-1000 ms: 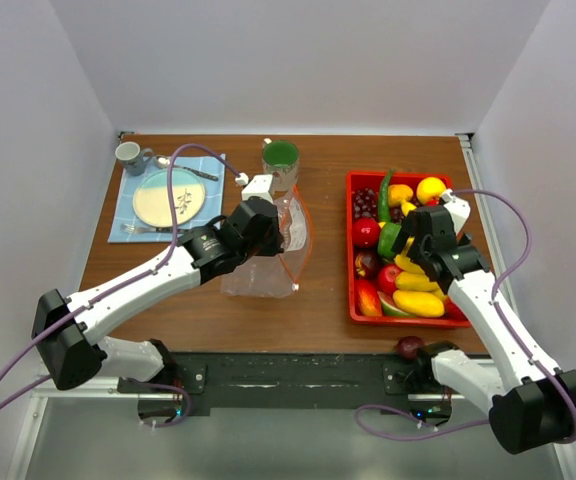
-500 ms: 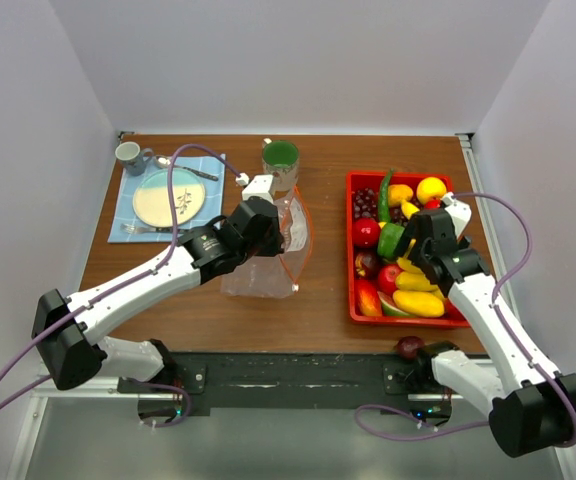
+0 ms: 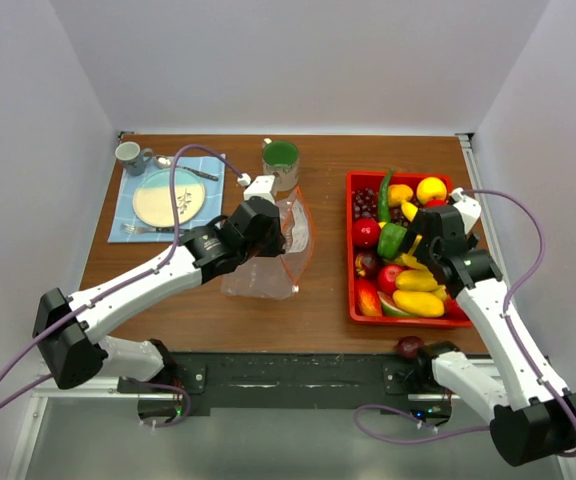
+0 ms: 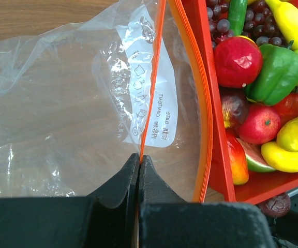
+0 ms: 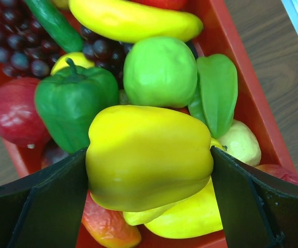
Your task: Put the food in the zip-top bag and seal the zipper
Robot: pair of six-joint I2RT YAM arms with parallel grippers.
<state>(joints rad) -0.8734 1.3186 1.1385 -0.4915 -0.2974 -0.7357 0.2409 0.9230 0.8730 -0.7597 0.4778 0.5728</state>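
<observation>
Pinched on one strip of the zipper (image 4: 151, 88): left gripper (image 4: 139, 156), jaws pressed together. Other strip bowed off to the right, zip-top bag (image 4: 56, 103) mouth gaping. White label (image 4: 157, 111) on bag. Just beside, red tray (image 4: 220, 170) heaped with food (image 4: 238, 61).

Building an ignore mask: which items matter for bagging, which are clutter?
Job: zip-top bag, its zipper in the left claw, yellow pepper in the right claw, food in red tray.
Clutter: green cup, grey mug, plate, blue mat.
</observation>
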